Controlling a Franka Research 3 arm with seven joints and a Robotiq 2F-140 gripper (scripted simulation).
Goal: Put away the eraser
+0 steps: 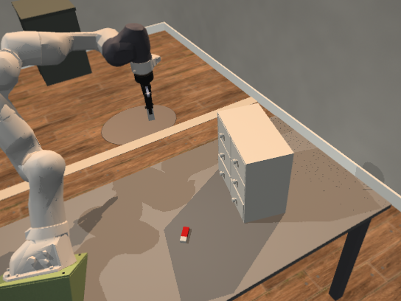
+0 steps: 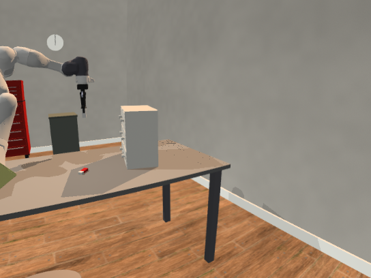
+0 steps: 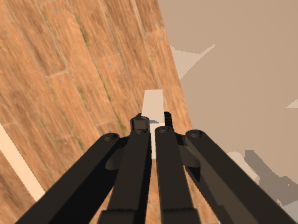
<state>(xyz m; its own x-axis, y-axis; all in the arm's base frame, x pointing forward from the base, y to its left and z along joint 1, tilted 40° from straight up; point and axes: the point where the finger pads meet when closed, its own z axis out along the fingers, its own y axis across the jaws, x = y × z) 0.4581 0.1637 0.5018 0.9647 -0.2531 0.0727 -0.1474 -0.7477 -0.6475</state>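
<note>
I take the chest (image 1: pixel 258 147) as my landmark and read across from its left. Far left of it, my arm's foot sits on a green pedestal (image 1: pixel 79 274) at the table's near corner. The arm rises from there and reaches out over the table's far edge, well to the left of the chest and higher than its top. The gripper (image 1: pixel 150 116) points straight down, its fingers closed on a pale bar that sticks out past their tips. In the wrist view the closed gripper (image 3: pixel 152 125) looks down on wooden floor to one side and the table's tan surface to the other, so I judge it to hang about over the table's edge. Beyond it on the floor lies a round tan patch (image 1: pixel 121 129), and a dark cabinet (image 2: pixel 63 133) stands near the back wall.

Nearer the chest, the eraser (image 1: pixel 184 234) lies flat on the table (image 1: pixel 313 192), in front of the chest's drawer face and somewhat to its left, well apart from it and from the gripper. It is red with a white end. In the exterior view the eraser (image 2: pixel 83 170) shows the same way, left of the chest (image 2: pixel 141 136).

The chest stands upright on the table. Its drawers (image 1: pixel 229 158) sit in two columns of three with small knobs, all looking pushed in flush. I cannot tell what any drawer holds.
</note>
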